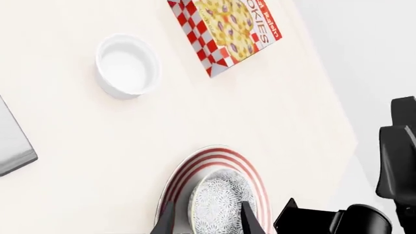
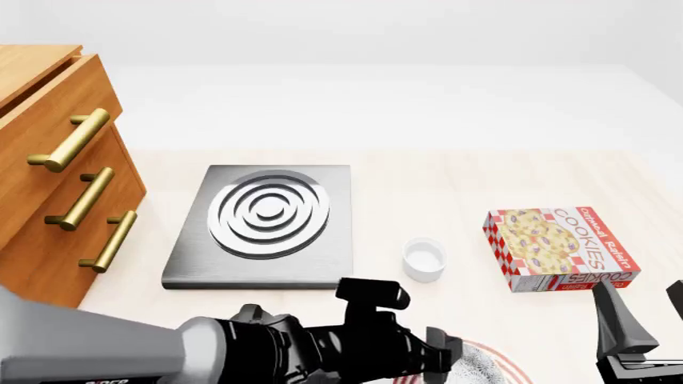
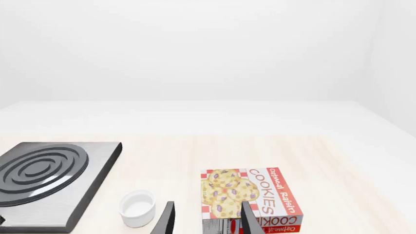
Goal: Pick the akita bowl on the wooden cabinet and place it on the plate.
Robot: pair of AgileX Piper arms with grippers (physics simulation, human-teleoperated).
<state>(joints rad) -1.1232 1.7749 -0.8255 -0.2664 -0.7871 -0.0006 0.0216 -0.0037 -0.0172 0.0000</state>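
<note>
The left pincer [image 1: 206,222] is right over the plate [image 1: 224,158] now, down at the near edge of the worktop [image 1: 97,146], and between its two dark fingers sits the akita bowl [image 1: 217,202], lacy grey pattern plain to see in the left wrist view. The fingers flank the bowl on either side and stand wide open, with the bowl resting on the plate. In the front view the left arm hides nearly all of it; only a sliver of patterned rim and red rings peeks out at the bottom edge.

So this is the setting-down, and the thing to get right is centring: the bowl looks to sit towards the middle of the red rings, not out at the rim, which is what you want. I'd keep the fingers apart and lift straight up, so neither finger drags the wall and tips it.

The right pincer [image 3: 206,219] is idle off to the right, fingers apart and holding nothing, pointed at the cookie box [image 2: 561,248] and the small white cup [image 2: 424,260]. The wooden cabinet [image 2: 53,176] stands well off to the left, beside the stove slab [image 2: 267,228]
</note>
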